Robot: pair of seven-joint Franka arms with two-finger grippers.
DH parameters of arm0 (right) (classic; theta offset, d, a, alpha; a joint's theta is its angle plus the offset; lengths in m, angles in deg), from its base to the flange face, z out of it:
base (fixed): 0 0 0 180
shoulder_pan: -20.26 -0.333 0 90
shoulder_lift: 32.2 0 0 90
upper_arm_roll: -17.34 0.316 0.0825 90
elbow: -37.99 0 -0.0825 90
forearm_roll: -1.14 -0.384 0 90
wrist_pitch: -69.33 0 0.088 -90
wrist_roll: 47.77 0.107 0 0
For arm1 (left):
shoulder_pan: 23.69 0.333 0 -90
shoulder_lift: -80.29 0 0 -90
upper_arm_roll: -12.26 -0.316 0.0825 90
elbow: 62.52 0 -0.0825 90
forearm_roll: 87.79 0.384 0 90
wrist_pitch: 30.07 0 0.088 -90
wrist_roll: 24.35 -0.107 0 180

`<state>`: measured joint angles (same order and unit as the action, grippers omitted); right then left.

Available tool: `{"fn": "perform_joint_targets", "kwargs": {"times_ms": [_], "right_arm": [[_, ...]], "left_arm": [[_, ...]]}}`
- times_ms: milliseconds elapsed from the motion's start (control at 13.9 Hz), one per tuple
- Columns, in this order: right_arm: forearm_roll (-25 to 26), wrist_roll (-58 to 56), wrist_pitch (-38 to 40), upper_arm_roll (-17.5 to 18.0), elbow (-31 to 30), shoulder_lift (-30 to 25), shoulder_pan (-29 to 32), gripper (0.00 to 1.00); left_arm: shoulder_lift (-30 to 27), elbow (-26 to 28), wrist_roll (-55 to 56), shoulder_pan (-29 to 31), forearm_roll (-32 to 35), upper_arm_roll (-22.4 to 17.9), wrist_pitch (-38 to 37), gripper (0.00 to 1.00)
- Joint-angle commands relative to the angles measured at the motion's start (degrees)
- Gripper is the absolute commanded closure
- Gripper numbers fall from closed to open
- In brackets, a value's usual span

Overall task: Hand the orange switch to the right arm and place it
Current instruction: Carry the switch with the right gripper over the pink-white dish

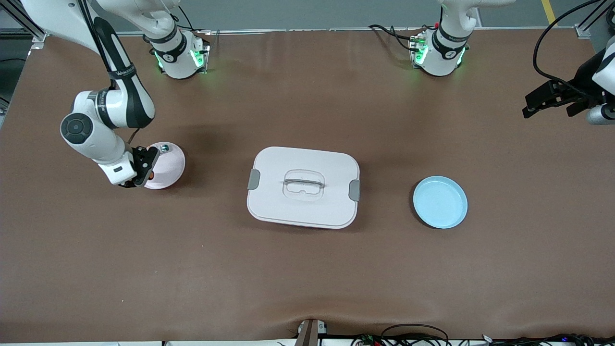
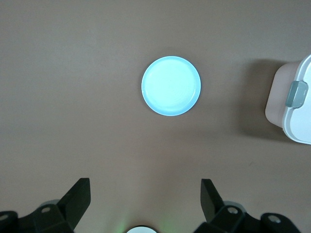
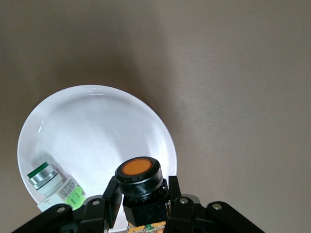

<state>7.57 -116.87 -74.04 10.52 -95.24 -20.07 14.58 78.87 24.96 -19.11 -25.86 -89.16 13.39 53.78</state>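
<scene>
Your right gripper [image 3: 141,206] is clamped on the orange switch [image 3: 138,175], a stubby black body with a round orange cap, held over the pink plate [image 1: 170,163] at the right arm's end. A green and silver part [image 3: 48,182] lies on that plate. Your left gripper [image 2: 145,196] waits above the table with its fingers apart, over bare cloth near the blue plate [image 2: 171,86].

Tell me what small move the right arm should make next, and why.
Probably lower and let go: the right gripper is shut on the orange switch above the white plate, where the green component already lies. The left gripper waits open.
</scene>
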Motion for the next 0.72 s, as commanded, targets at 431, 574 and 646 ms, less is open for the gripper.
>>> {"fn": "perform_joint_targets", "kwargs": {"times_ms": [431, 574, 646], "right_arm": [[0.9, 0.4, -8.9, 0.8, -3.7, 2.5, 0.0, 0.96], [1.0, 0.4, -10.1, 0.8, -3.8, 2.9, 0.0, 0.96], [0.9, 0.5, -10.6, 0.8, -3.9, 3.2, -0.1, 0.95]], "left_arm": [[-0.6, 0.1, -1.0, 0.2, 0.0, -0.1, -0.3, 0.0], [-0.5, -0.3, -1.0, 0.0, 0.0, 0.0, -0.3, 0.0], [-0.4, -0.4, -1.0, -0.1, 0.1, 0.1, -0.3, 0.0]]}}
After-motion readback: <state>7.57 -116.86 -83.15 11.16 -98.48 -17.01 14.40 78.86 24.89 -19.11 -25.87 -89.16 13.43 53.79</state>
